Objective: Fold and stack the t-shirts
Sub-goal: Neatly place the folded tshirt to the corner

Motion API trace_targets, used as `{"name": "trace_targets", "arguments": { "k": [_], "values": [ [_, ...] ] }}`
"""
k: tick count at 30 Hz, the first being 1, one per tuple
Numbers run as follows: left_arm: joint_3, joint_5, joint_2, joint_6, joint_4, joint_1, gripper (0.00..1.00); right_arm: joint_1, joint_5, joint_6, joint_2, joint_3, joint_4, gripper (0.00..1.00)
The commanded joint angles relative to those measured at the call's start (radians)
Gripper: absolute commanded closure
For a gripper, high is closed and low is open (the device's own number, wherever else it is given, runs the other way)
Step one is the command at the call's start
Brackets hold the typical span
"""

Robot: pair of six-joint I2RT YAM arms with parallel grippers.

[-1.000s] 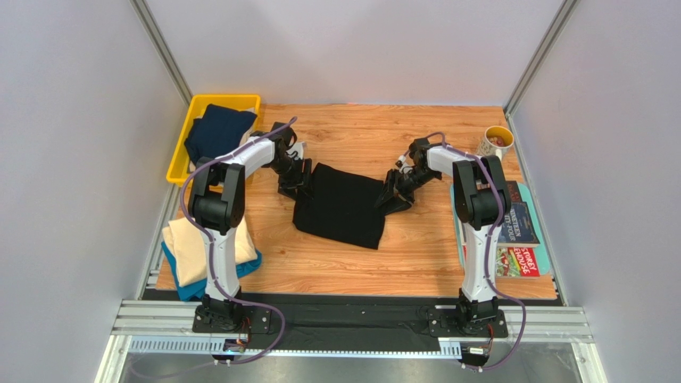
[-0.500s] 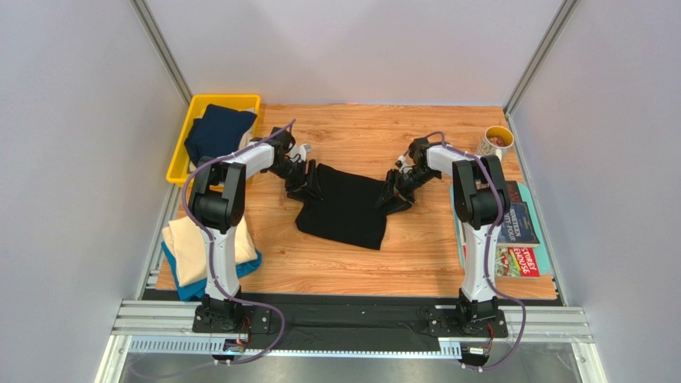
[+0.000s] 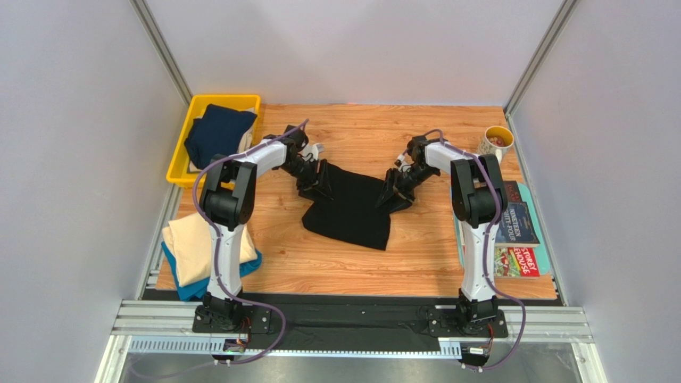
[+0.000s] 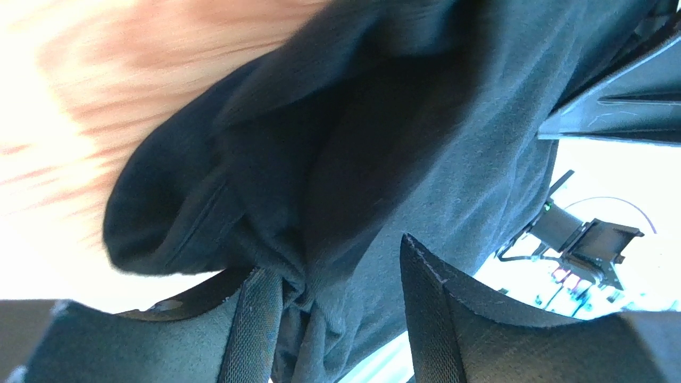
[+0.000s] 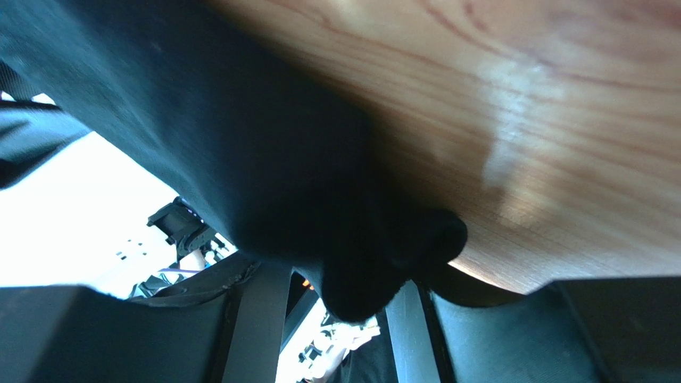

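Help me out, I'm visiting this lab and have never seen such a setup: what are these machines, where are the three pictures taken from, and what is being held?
These are two robot arms bolted at the near edge of a wooden table. The wide picture comes from a fixed camera above and behind them; the two close-ups come from a camera on each wrist, looking past its own fingers. The left gripper and the right gripper each have their still partly open fingers around an edge of the black t-shirt lying mid-table. A navy t-shirt sits in a yellow bin; a cream t-shirt lies on a teal t-shirt at the near left. A mug and magazines are on the right.
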Motion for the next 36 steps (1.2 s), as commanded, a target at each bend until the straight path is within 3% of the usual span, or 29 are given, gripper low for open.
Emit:
{"name": "trace_targets", "arguments": {
  "k": [1,5,9,14,16,22,29,36],
  "values": [
    [0.052,0.045,0.031,-0.021,-0.011,-0.064,0.41,-0.009,0.191,0.007,0.098,-0.026,0.031,0.49],
    [0.049,0.053,0.034,-0.029,-0.011,-0.093,0.45,-0.009,0.183,0.006,0.096,-0.010,0.030,0.49],
    [0.041,0.047,0.023,-0.032,-0.009,-0.102,0.72,-0.009,0.185,0.006,0.101,0.002,0.030,0.49],
    [0.046,0.019,0.009,-0.024,-0.009,-0.102,0.84,-0.012,0.191,0.007,0.096,0.005,0.028,0.49],
    [0.052,0.021,0.011,-0.029,-0.009,-0.101,1.00,-0.014,0.189,0.007,0.093,0.000,0.028,0.49],
    [0.068,-0.016,-0.006,-0.036,-0.004,-0.099,1.00,-0.024,0.221,0.009,0.049,-0.001,0.007,0.41],
    [0.143,-0.178,-0.064,-0.037,-0.081,-0.056,1.00,-0.037,0.459,0.001,-0.072,0.014,-0.064,0.42],
    [0.138,-0.354,-0.190,-0.052,-0.167,-0.019,1.00,-0.055,0.504,0.032,-0.132,0.017,-0.081,0.42]
  ]
}}
